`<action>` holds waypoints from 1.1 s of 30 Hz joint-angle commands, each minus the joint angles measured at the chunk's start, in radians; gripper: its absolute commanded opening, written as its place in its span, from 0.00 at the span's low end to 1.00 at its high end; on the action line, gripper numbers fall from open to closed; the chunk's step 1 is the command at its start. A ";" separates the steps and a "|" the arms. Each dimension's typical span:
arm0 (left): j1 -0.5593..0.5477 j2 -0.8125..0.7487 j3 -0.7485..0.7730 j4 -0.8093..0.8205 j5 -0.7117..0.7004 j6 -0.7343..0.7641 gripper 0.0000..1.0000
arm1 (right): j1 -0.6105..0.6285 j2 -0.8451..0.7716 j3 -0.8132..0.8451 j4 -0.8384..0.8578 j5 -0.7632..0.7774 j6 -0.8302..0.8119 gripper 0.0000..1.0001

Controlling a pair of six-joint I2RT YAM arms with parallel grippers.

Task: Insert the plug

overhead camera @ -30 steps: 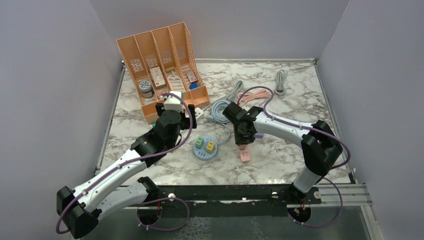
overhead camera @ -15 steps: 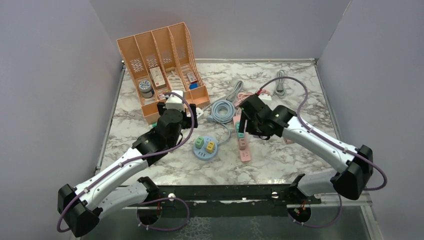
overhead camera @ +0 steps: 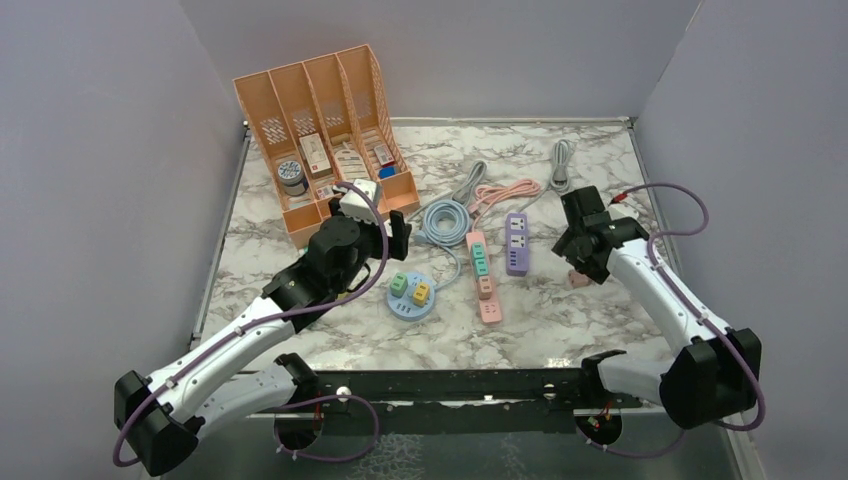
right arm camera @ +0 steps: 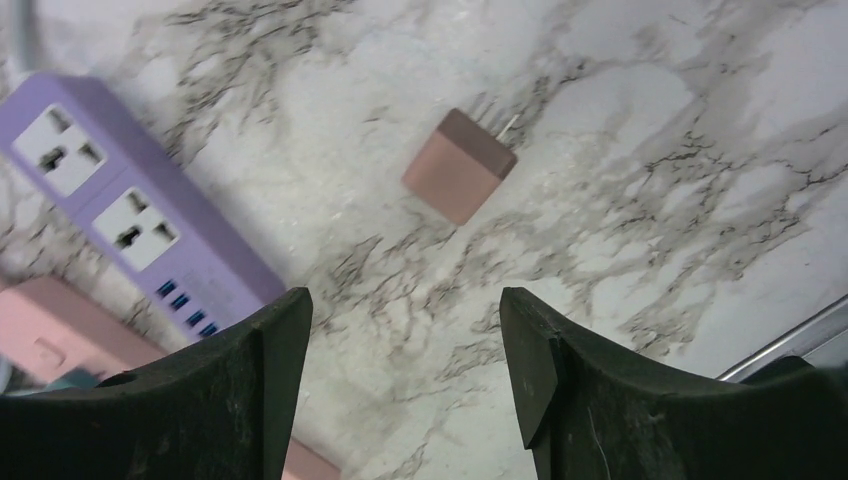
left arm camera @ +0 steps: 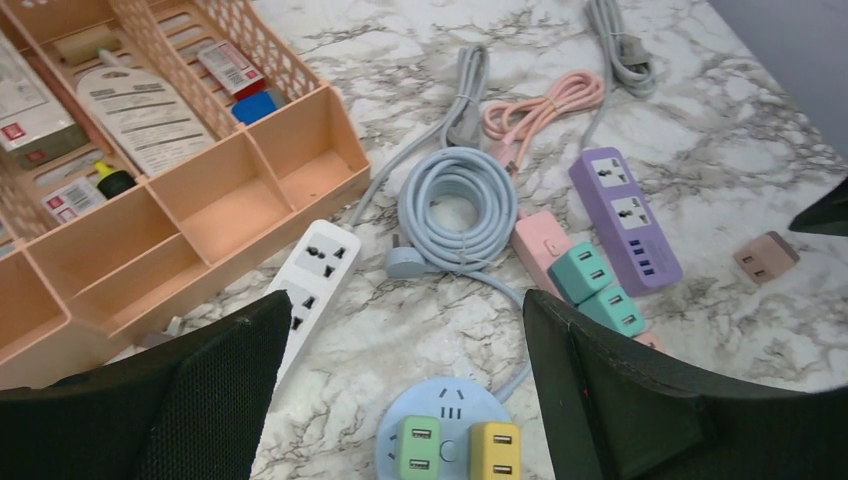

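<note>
I found the orange organiser (overhead camera: 262,97) holding packets (overhead camera: 350,158) and a tape roll (overhead camera: 292,172). The plug (right arm camera: 460,165) lay flat, long axis left-right, prongs rightward. The left claw (left arm camera: 405,310) and right claw (right arm camera: 402,310) stood spread.

Plug (right arm camera: 460,165): small dusty-pink cube, lying loose on its side, one prong visible on the face away from the strip. Purple power strip (right arm camera: 130,215) lies flat near it, not touching; two universal sockets and USB ports, all unoccupied.

Bare marble (right arm camera: 650,200) around pink plug (right arm camera: 460,165), purple strip (right arm camera: 140,215) nearby
</note>
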State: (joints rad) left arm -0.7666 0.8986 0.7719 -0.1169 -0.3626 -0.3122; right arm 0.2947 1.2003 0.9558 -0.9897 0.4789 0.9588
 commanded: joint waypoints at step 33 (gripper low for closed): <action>0.004 0.012 -0.002 0.077 0.227 -0.034 0.88 | -0.225 0.312 -0.135 0.344 -0.125 -0.194 0.51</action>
State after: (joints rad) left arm -0.7666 0.9001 0.7567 -0.0753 -0.1616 -0.3450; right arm 0.0765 1.4944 0.8440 -0.6758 0.3546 0.7780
